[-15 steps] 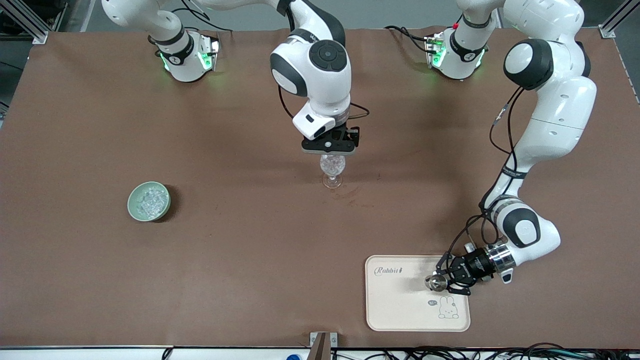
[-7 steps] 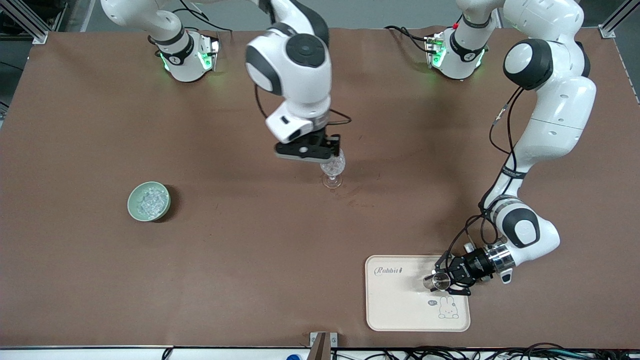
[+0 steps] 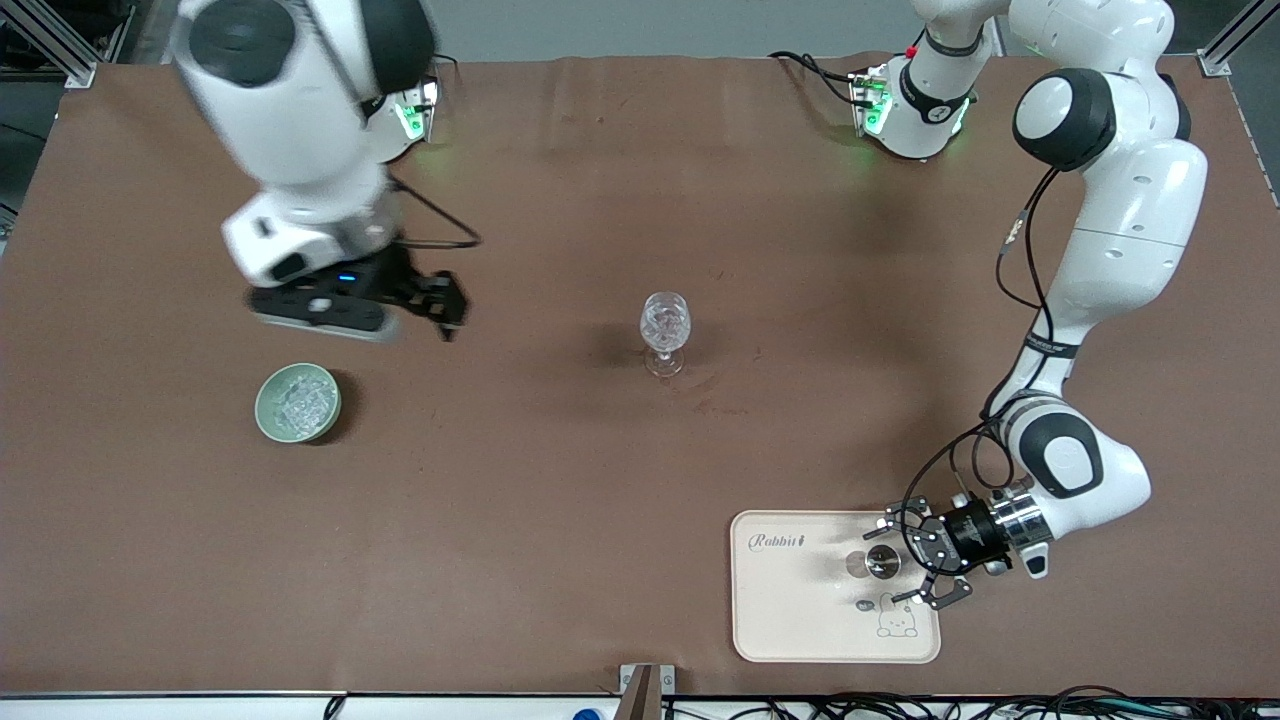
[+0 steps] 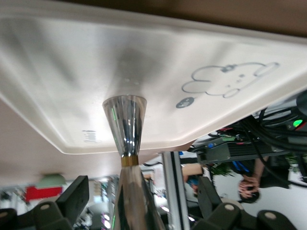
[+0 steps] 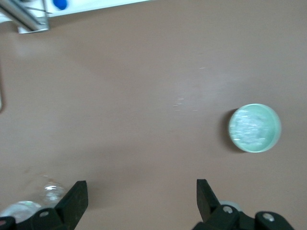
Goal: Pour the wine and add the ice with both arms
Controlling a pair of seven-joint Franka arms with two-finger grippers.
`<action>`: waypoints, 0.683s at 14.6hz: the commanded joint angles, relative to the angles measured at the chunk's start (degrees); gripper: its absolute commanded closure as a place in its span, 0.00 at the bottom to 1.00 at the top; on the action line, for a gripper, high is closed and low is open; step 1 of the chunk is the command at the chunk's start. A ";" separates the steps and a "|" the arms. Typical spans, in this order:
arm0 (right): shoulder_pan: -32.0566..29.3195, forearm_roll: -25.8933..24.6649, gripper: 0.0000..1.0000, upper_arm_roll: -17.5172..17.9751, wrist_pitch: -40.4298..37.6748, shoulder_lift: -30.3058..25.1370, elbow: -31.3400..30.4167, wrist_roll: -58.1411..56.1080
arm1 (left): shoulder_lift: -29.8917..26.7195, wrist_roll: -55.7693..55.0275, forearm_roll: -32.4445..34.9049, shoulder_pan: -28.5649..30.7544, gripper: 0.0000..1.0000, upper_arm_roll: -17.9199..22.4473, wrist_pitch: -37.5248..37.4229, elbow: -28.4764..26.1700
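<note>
Table, brown covering. Lying directly on it:
- Green bowl of ice, just below the right gripper.
- Wine glass, upright, mid-table, between both grippers.
- Cream tray with rabbit print, its edge beneath the left gripper.

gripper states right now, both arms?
left gripper: open, holding nothing, at the metal cup standing on the tray.
right gripper: open, empty, in the air between the green bowl and the wine glass.
</note>
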 commanded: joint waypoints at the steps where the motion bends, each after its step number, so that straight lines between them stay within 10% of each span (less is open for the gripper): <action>1: -7.66 -0.97 0.00 1.43 -1.26 -4.79 -3.45 -5.60 | -4.31 -0.54 11.68 2.20 0.00 0.96 -5.91 -2.58; 10: -23.33 -0.18 0.00 1.34 -10.84 -11.74 -2.58 -24.42 | -22.84 -0.54 45.90 1.15 0.00 -0.27 -29.46 -2.32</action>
